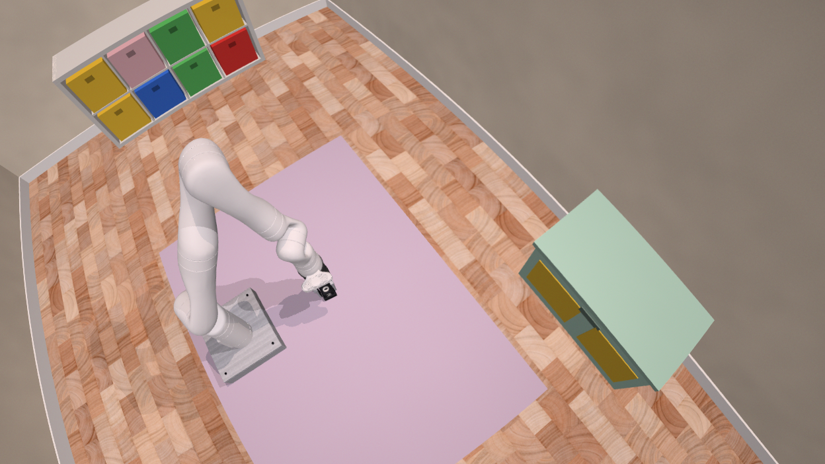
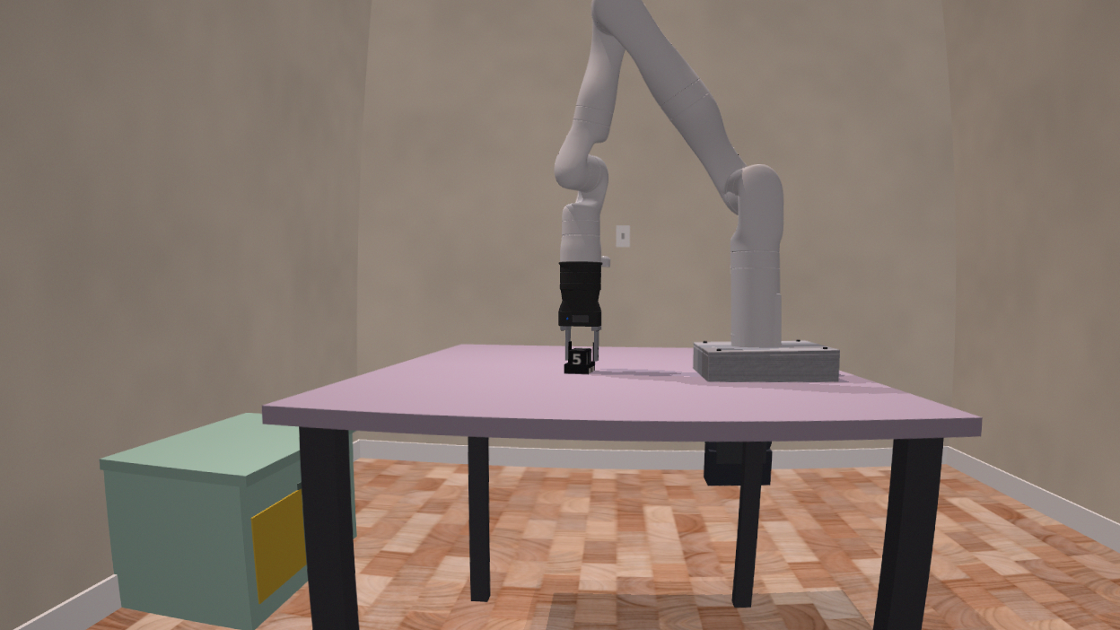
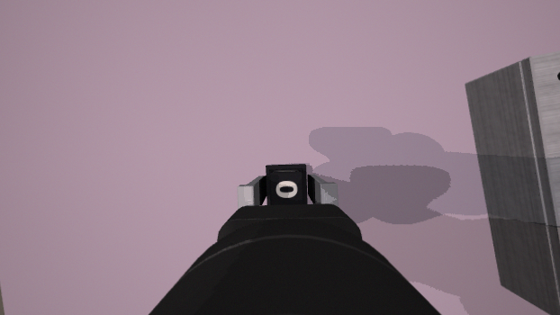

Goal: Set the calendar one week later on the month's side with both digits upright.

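Note:
One black calendar cube (image 1: 328, 291) (image 2: 578, 360) (image 3: 286, 184) stands on a black tray on the pink table (image 1: 403, 322) (image 2: 485, 391) (image 3: 135, 112). Its top face shows a white 0 in the wrist view, and its side facing the exterior camera shows a white 5. My gripper (image 2: 580, 345) (image 3: 286, 184) is open and lowered straight down over the cube, with one finger on each side of it. I cannot tell whether the fingers touch it. No second cube shows in any view.
The arm's grey base block (image 1: 244, 340) (image 2: 765, 362) (image 3: 513, 171) stands on the table close by the cube. A green cabinet (image 1: 623, 288) (image 2: 196, 501) stands on the floor beside the table. A shelf of coloured bins (image 1: 161, 63) stands against the far wall.

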You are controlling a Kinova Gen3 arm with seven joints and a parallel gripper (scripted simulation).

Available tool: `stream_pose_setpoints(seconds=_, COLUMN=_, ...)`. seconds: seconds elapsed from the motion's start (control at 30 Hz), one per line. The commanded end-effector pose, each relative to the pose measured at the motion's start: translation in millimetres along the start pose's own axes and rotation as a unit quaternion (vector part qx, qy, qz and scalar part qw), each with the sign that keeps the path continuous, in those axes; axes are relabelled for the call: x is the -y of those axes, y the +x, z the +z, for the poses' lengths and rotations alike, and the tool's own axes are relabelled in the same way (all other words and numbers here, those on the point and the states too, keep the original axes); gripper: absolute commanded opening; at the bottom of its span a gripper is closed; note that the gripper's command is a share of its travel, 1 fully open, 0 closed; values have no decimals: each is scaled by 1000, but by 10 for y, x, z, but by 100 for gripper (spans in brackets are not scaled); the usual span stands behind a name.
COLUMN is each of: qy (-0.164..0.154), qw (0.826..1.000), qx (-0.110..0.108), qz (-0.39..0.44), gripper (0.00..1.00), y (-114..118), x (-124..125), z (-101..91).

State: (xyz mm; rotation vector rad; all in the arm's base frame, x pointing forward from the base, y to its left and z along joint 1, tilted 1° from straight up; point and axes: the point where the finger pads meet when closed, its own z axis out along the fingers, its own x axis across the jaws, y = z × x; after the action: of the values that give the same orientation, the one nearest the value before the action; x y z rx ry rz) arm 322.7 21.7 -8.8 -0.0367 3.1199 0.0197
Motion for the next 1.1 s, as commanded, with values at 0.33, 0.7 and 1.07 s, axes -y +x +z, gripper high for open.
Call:
stream_pose_setpoints(seconds=0.33, qy=0, qw=1000, qx=1, qz=0, gripper=60, y=-4, x=-1, z=-4)
stream_pose_setpoints(seconds=0.7, qy=0, qw=1000, qx=1, qz=0, gripper=60, y=-4, x=-1, z=-4)
stream_pose_setpoints(seconds=1.07, qy=0, qw=1000, qx=1, qz=0, gripper=60, y=-4, x=-1, z=-4)
